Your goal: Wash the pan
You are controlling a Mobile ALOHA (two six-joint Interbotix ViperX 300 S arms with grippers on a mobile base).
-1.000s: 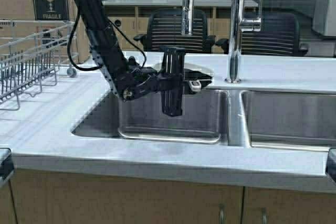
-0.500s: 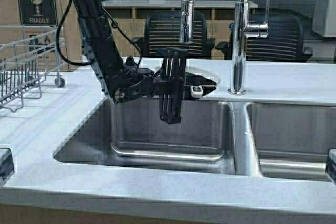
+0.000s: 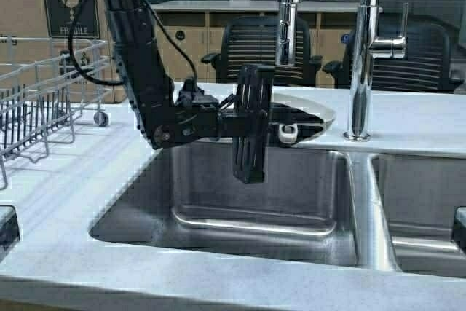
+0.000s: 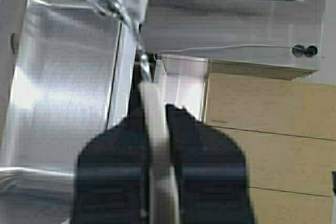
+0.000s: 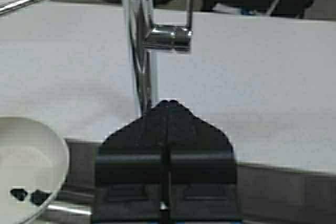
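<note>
— Where is the pan [image 3: 302, 118]?
— We hold it over the far edge of the left sink [image 3: 218, 216], under the tap [image 3: 287, 12]. Our left gripper [image 4: 156, 129] pinches its handle tight.
— Is it clean?
— Not yet, we think. Dark bits sit inside, and no water runs.
— And our right gripper [image 5: 167, 145]?
— Closed on nothing, near the tap's post.

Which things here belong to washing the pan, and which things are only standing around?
For the job:
- pan, held over the sink
- left gripper, shut on the pan's handle
- sink
- faucet
- right gripper, shut, facing the faucet

Just around:
- dish rack
- office chairs
- cardboard box
</note>
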